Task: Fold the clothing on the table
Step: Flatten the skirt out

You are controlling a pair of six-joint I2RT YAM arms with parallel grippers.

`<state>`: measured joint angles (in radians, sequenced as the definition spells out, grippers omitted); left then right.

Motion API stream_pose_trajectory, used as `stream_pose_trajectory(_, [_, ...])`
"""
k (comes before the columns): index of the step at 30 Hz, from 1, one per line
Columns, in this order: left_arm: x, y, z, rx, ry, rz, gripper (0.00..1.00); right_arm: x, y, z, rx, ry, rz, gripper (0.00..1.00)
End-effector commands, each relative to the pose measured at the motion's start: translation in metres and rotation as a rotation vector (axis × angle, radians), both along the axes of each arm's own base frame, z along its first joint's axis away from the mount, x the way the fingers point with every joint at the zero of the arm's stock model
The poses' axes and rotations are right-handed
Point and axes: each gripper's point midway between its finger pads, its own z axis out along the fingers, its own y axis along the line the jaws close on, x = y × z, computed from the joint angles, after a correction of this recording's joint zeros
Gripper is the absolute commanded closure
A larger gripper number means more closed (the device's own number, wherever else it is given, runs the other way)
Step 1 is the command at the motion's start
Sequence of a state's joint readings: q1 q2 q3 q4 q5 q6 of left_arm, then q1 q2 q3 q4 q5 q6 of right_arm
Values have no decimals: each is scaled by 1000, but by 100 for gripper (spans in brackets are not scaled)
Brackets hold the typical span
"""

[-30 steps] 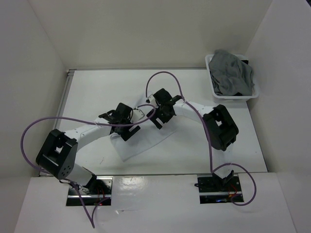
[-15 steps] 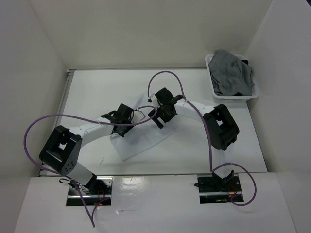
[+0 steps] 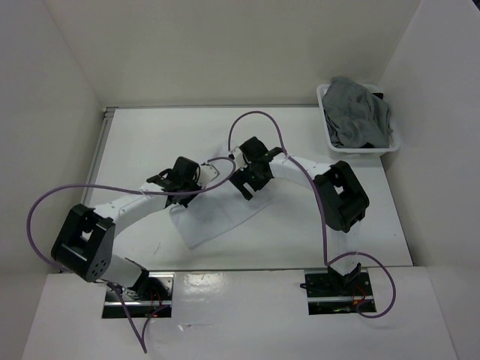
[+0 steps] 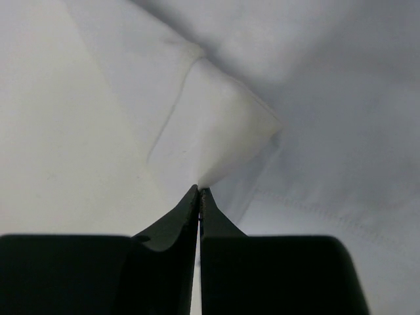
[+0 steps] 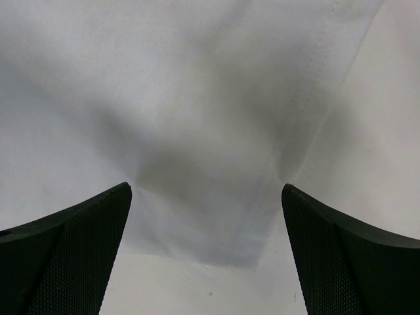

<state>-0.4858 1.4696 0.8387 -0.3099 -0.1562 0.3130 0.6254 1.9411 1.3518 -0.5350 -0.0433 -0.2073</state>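
On the big flat white tabletop (image 3: 150, 142) with the metal rail (image 3: 101, 150) along its edges, about midway across and closer to the near edge than the far one, there's a thin white cloth garment (image 3: 217, 223) lying flattish and skewed to the edges. Honestly I'd say I'm early in this. I can't make out any tidy finished fold, so pretty much the whole fold is left to do. At the far right corner the white plastic basket (image 3: 360, 150) is heaped with crumpled grey clothes (image 3: 360, 116). If those count too, there's loads left.

My left gripper (image 3: 184, 199) is at the garment's far left part, clenched tight on a little peak of the fabric. My right gripper (image 3: 244, 189) is over the far right part, spread wide and holding nothing.

The overhead cam gives the layout, the basket and both arms, but the wrists hide what's going on at the cloth. The left wrist cam fills that in: fingers (image 4: 177, 223) pressed together with a small tent of cloth running up into them, and a stitched hem (image 4: 328, 210) beside it. The right wrist cam shows the garment's edge and bare tabletop between the open jaws. I can't tell whether the pads touch the cloth.
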Motion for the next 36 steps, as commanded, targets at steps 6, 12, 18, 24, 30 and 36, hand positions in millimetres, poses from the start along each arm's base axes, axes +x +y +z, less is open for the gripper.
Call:
stream_pose_trajectory(6, [17,38,51,-51,-140,123,96,-3,3,11,35,-7,28,1])
stream_pose_trajectory(12, [19,78,36,-45,-95,241,96,-3,3,11,35,-6,28,1])
stream_pose_trajectory(18, [14,126,-1,-109,34,386,92,-8,1,7,28,11,40,1])
stream_pose_trajectory(24, [4,156,-17,-207,132,473,66,-9,2,7,35,15,44,1])
stream_pose_trajectory(30, [-1,161,-8,-378,190,457,28,-9,2,7,35,15,44,1])
stream_pose_trajectory(36, [-2,158,72,-535,24,384,3,-4,5,23,59,-20,45,1])
